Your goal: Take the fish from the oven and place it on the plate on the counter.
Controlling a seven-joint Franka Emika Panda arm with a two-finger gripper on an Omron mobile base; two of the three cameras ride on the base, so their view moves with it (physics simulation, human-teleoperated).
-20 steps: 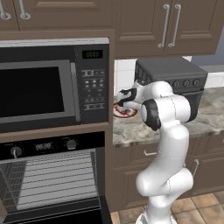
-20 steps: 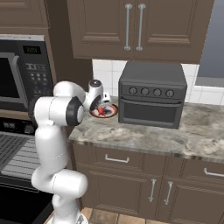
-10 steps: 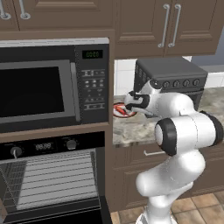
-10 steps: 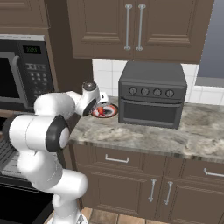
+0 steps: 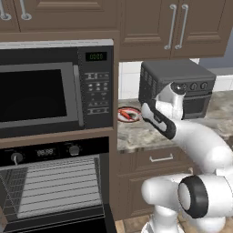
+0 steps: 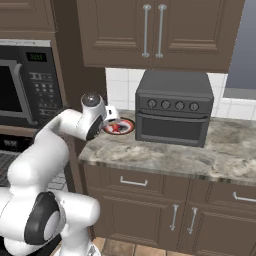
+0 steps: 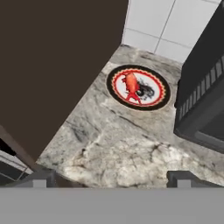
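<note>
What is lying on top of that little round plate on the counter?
A small red-orange fish lies on the plate, toward one side of it. Beside the fish, part of the plate's white centre shows. The part of the plate under the fish is covered, so it cannot be seen.

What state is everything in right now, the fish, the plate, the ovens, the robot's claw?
fish: lying on the plate, free of the gripper.
plate: flat on the counter, beside the toaster oven.
gripper: open, empty, back from the plate.
oven: door open, wire racks bare.
microwave: door shut.
toaster oven: door shut.
</note>
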